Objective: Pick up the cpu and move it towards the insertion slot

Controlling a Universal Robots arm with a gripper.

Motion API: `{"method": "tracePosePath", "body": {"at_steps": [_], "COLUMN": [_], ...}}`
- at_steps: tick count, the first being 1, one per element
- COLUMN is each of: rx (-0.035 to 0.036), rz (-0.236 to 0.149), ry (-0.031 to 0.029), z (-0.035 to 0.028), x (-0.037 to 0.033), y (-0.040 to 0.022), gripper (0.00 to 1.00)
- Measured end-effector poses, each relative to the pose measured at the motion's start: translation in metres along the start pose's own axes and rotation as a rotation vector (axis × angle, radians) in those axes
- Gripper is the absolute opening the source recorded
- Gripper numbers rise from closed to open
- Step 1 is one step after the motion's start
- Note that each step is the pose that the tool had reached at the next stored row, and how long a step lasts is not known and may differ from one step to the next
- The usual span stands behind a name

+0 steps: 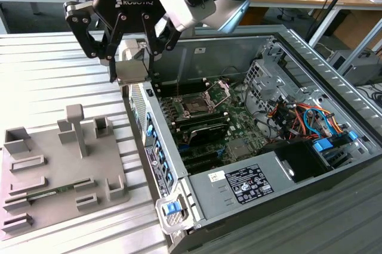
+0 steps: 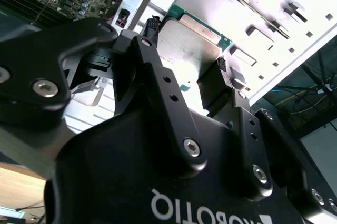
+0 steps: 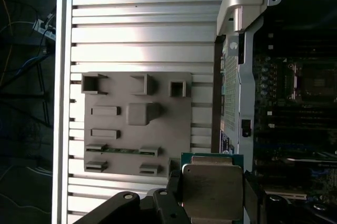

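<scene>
Right now my claw (image 1: 131,69) is closed down to the width of the cpu (image 1: 132,75) and pinches it by two opposite edges. The chip's metal top faces my wrist, as both wrist views show. I hold it in the air over the rim of the open computer case (image 1: 149,129), between the grey fixture plate (image 1: 36,200) and the insertion slot (image 1: 194,106), and well apart from the slot.

The grip is what worries me. My fingers (image 2: 158,77) bear on thin edges only, so I judge that a jolt or a tilt of the wrist could let the chip slide or swing in the pinch. A drop from here would land it on the case wall or on the board. A twisted chip would also meet the slot crooked, and the socket is likely delicate enough for that to harm it. The slot's hinged frame (image 1: 222,90) stands raised beside the opening, and the case wall is close under me, so a low path could clip either. The green memory stick (image 3: 122,150) in the fixture plate is not my concern.
</scene>
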State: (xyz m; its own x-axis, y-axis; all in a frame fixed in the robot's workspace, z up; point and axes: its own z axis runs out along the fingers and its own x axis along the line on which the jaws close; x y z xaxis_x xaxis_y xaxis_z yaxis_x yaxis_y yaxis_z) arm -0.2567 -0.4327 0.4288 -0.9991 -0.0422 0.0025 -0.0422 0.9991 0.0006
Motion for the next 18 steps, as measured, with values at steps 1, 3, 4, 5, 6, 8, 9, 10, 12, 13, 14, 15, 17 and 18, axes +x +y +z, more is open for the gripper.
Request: {"method": "tracePosePath", "body": {"at_steps": [1, 3, 4, 5, 6, 8, 9, 10, 12, 13, 14, 15, 17, 18], "rx": [0.0000, 0.0001, 0.0000, 0.0000, 0.0000, 0.0000, 0.0000, 0.0000, -0.0001, 0.0000, 0.0000, 0.0000, -0.0001, 0.0000], "rz": [0.000, 0.000, 0.000, 0.000, 0.000, 0.000, 0.000, 0.000, 0.000, 0.000, 0.000, 0.000, 0.000, 0.000], "ry": [0.0001, 0.0001, 0.0000, 0.0001, 0.0001, 0.0000, 0.0001, 0.0001, 0.0000, 0.0000, 0.0000, 0.0000, 0.0000, 0.0000], "z": [0.0000, -0.0001, 0.0000, -0.0001, -0.0001, 0.0000, -0.0001, -0.0001, 0.0000, 0.0000, 0.0000, 0.0000, 0.0000, 0.0000], "x": [-0.0012, -0.0029, -0.0038, -0.0049, -0.0058, -0.0082, -0.0090, -0.0099, -0.0116, -0.0124, -0.0133, -0.0141, -0.0156, -0.0171], "y": [0.0000, -0.0001, -0.0002, -0.0002, -0.0002, -0.0003, -0.0004, -0.0004, -0.0005, -0.0005, -0.0005, -0.0006, -0.0006, -0.0007], "gripper": [0.55, 0.55, 0.55, 0.55, 0.55, 0.55, 0.55, 0.55, 0.55, 0.55, 0.55, 0.55, 0.55, 0.55]}}
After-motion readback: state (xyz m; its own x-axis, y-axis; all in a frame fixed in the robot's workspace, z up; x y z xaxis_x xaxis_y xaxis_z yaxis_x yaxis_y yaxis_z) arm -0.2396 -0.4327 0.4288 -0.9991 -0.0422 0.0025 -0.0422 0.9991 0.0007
